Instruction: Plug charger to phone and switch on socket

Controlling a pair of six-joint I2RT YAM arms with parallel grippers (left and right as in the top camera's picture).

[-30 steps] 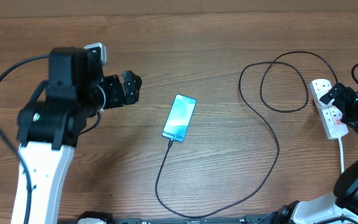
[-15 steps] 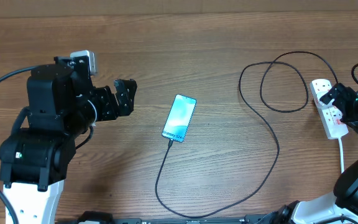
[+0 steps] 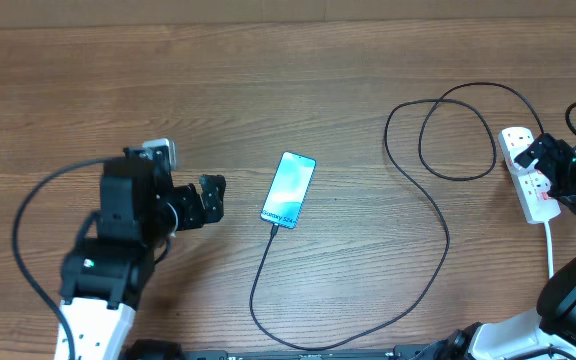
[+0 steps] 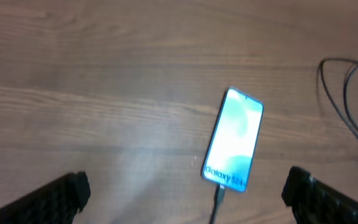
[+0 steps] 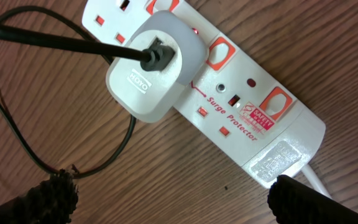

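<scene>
**Left.** The left gripper [image 3: 211, 198] lies on the near-left side of the slim black-edged smartphone with a glowing teal screen [image 3: 289, 190]. Over the last second it has swung down from a higher, farther station. The phone, the cable and the right arm have not shifted. In the left wrist view its fingers [image 4: 64, 194] stand spread wide at the frame's lower corners, with the phone and its cable between them.

**Centre.** The small black connector tip [image 3: 274, 229] of the long thin black charger cable [image 3: 438, 215] meets the phone's near edge, so the plugging step appears done and the left arm is probably clearing away.

**Right.** The cable loops to a white adapter [image 5: 151, 65] seated in the white elongated power strip with red switches [image 5: 241, 102]. The right gripper [image 3: 553, 172] hovers over the strip, its fingers [image 5: 48, 198] wide apart and holding nothing. Whether the red switch [image 5: 219, 53] beside the adapter is on cannot be told; pressing it is likely what remains.
</scene>
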